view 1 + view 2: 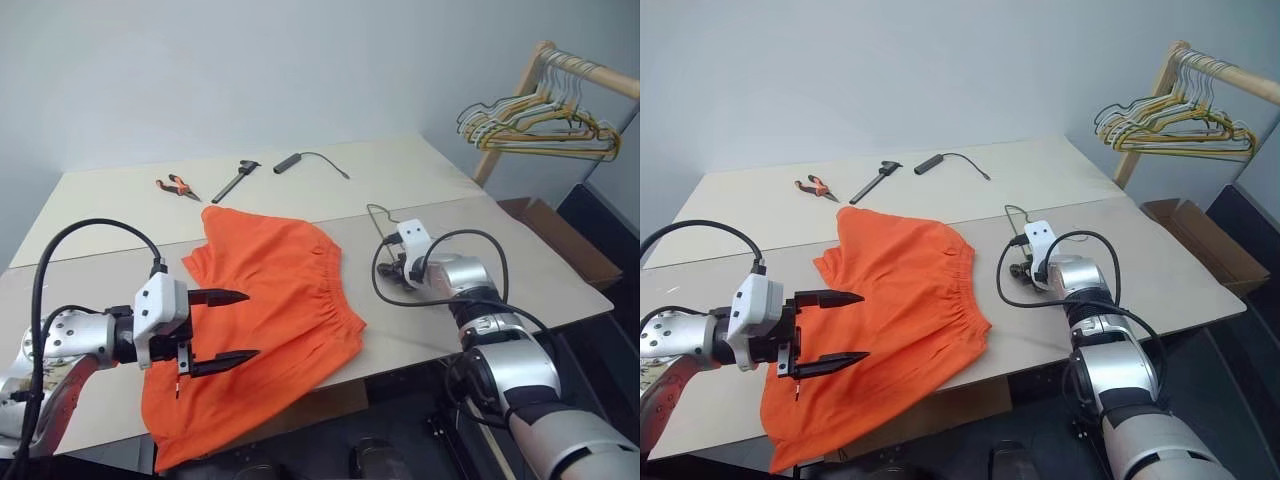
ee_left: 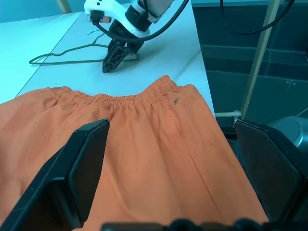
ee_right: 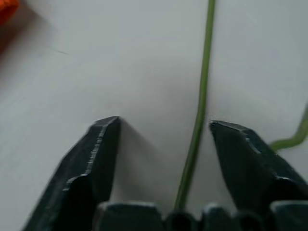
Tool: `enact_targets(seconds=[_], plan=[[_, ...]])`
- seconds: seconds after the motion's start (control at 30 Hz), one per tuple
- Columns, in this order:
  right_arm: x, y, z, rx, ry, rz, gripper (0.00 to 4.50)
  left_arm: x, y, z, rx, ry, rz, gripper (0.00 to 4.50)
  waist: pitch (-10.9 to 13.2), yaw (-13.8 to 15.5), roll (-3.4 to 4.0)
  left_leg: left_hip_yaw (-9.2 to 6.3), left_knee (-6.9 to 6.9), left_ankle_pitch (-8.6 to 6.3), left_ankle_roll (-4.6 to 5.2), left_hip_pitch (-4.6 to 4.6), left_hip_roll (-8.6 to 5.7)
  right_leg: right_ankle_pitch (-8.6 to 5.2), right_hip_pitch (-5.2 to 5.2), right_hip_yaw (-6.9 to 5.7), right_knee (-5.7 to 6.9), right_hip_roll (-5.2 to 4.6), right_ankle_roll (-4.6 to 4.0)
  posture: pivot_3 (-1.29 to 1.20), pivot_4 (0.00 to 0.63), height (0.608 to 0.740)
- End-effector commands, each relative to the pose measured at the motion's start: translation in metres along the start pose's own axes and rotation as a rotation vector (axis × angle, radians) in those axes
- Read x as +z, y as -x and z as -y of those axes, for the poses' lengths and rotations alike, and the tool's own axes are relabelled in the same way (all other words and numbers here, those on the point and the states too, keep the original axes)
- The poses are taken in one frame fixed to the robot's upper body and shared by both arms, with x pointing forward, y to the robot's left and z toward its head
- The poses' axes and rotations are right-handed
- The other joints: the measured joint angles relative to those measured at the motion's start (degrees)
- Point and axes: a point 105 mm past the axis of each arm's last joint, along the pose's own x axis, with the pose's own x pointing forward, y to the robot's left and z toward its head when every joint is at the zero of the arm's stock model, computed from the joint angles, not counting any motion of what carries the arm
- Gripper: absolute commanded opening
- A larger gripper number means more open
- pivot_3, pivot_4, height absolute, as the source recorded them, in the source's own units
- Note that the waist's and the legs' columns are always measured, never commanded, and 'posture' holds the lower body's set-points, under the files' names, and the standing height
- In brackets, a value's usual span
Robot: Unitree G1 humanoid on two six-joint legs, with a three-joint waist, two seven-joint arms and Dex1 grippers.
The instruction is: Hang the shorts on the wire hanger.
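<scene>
Shorts: the bright orange fabric shorts [image 1: 265, 320] lie spread on the pale table [image 1: 520, 260], gathered elastic waistband toward the robot's right, one leg end draping over the table's near edge.
Left end effector: the left end effector [image 1: 222, 327] hovers over the near part of the shorts, its two black fingers spread wide with nothing between them; in the left wrist view the soft, lightly creased cloth lies under the gap.
Shorts detail: a tiny mark sits just below the waistband in the left wrist view.
Right end effector: the right end effector [image 3: 163, 139] is down at the table surface just beside the waistband's right side, fingers parted, with a thin wire running between them; neither finger is seen touching it.
Wire hanger: the thin grey-green metal wire hanger [image 2: 62, 53] lies flat on the table to the right of the shorts, apart from the cloth, partly under the right end effector.
Open room: bare smooth tabletop lies right of the hanger up to the table's right edge.
Far table: orange-handled pliers [image 1: 176, 186], a dark slim tool [image 1: 236, 180] and a black cylinder with a cable [image 1: 300, 160] lie well apart from the shorts.
Beyond the table: pale yellow and white hangers [image 1: 540, 125] hang bunched on a wooden rail [image 1: 590, 72].
</scene>
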Motion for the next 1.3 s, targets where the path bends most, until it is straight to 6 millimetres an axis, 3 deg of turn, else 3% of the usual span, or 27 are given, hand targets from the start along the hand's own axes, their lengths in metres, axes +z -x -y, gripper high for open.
enact_targets(seconds=[0.03, 0.23, 0.4, 0.5, 0.63, 0.77, 0.87, 1.07, 1.17, 1.3], plan=[[-0.014, -0.004, -0.003, 0.000, -0.034, -0.060, 2.22, 0.010, -0.001, -0.001, 0.005, -0.053, 0.025, 4.50, 0.0, 0.0, -0.01, 0.00, 0.00, 0.00, 0.00, 0.03, 0.00, 0.00, 0.02, 0.02, 0.01, 0.00, 0.00, -0.07, 0.000, 0.740], [-0.018, -0.006, 0.000, -0.023, -0.011, -0.074, 0.06, 0.010, -0.001, -0.002, 0.010, -0.058, 0.027, 4.50, -0.2, -0.1, -0.14, 0.06, -0.01, 0.00, -0.01, 0.12, 0.00, 0.00, 0.05, 0.10, 0.04, 0.01, 0.00, -0.07, 0.000, 0.740], [-0.008, -0.003, 0.003, -0.045, 0.001, -0.025, 0.02, 0.012, -0.002, -0.009, 0.052, -0.049, 0.046, 4.50, -0.2, -0.1, -0.21, 0.08, -0.03, 0.00, -0.01, 0.15, 0.00, 0.00, 0.06, 0.12, 0.04, 0.01, 0.00, -0.07, 0.000, 0.740], [0.020, 0.005, 0.002, -0.050, 0.046, 0.117, 0.02, 0.018, -0.006, -0.021, 0.126, 0.003, 0.104, 4.50, -0.2, -0.1, -0.21, 0.08, -0.02, 0.00, -0.01, 0.15, 0.00, 0.00, 0.06, 0.13, 0.04, 0.00, 0.00, -0.07, 0.000, 0.740], [0.070, 0.043, -0.018, 0.056, 0.105, 0.421, 0.02, 0.032, -0.012, -0.057, 0.325, 0.234, 0.299, 4.50, -0.2, 0.2, -0.11, 0.07, -0.01, 0.01, 0.00, -0.02, -0.02, 0.05, -0.09, 0.19, 0.05, -0.02, 0.09, -0.08, 0.000, 0.740], [0.095, 0.091, -0.049, 0.204, 0.098, 0.703, 0.02, 0.048, -0.020, -0.086, 0.437, 0.560, 0.558, 4.50, -0.2, 0.3, -0.10, -0.14, 0.03, 0.00, 0.01, -0.30, -0.03, 0.12, -0.16, 0.23, -0.06, -0.07, 0.23, -0.09, 0.000, 0.740], [0.099, 0.119, -0.078, 0.298, 0.146, 0.840, 0.02, 0.064, -0.028, -0.091, 0.408, 0.699, 0.708, 4.50, -0.2, 0.2, -0.17, -0.28, 0.05, -0.02, 0.03, -0.37, -0.02, 0.20, -0.15, 0.28, -0.11, -0.11, 0.31, -0.09, 0.000, 0.740], [0.086, 0.143, -0.124, 0.419, 0.268, 0.956, 0.02, 0.083, -0.040, -0.110, 0.418, 0.820, 0.835, 4.50, -0.2, 0.4, -0.18, -0.25, 0.10, -0.06, 0.01, -0.35, -0.15, 0.21, -0.12, 0.04, -0.11, -0.12, 0.30, -0.09, 0.000, 0.740], [0.078, 0.148, -0.138, 0.465, 0.301, 0.978, 0.02, 0.094, -0.042, -0.116, 0.399, 0.828, 0.885, 4.50, -0.2, 0.4, -0.19, -0.22, 0.12, -0.05, 0.00, -0.33, -0.17, 0.21, -0.10, 0.00, -0.11, -0.09, 0.28, -0.10, 0.000, 0.740], [0.077, 0.148, -0.141, 0.456, 0.302, 0.994, 0.02, 0.098, -0.047, -0.120, 0.413, 0.803, 0.869, 4.50, -0.2, 0.2, -0.19, -0.18, 0.13, -0.02, -0.04, -0.33, -0.19, 0.21, -0.10, 0.01, -0.14, -0.04, 0.27, -0.11, 0.000, 0.740]])
